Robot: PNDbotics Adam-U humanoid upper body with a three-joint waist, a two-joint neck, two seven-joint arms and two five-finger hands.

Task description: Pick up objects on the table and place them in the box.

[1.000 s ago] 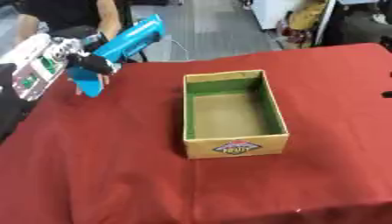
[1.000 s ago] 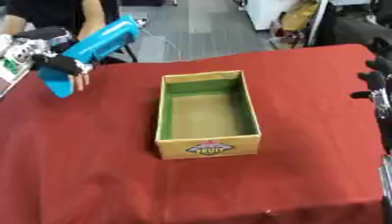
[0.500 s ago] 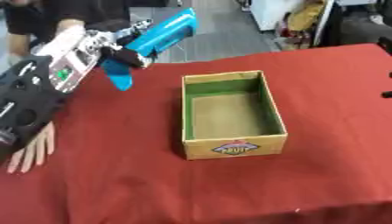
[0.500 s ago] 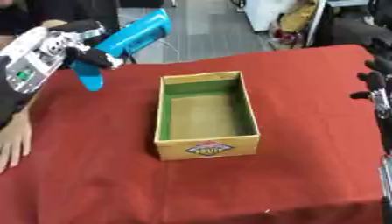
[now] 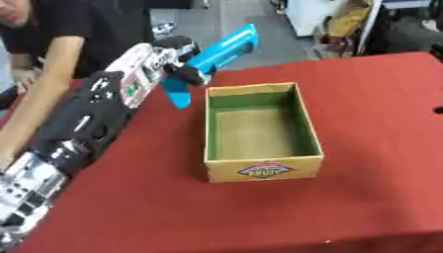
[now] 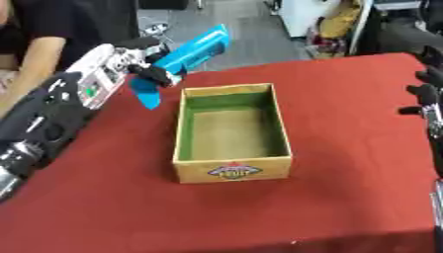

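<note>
box (image 5: 262, 171) sits open-topped on the red table (image 5: 372, 123), its green inside bare, and serves as the mark for everything else. left hand (image 5: 177, 62) hangs just past the box's far left corner, fingers curled round a blue toy gun (image 5: 216, 52), carried clear of the cloth, barrel slanting up and away, grip hanging down. likely held high so it can clear the box wall. right hand (image 6: 426, 91) waits well to the box's right, at the table edge; whether its fingers are apart i cannot tell.

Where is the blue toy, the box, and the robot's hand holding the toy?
blue toy (image 5: 227, 48), left eye view, long upper part.
box (image 5: 265, 169), left eye view, front wall.
left hand (image 5: 173, 62), left eye view, curled fingers.
</note>
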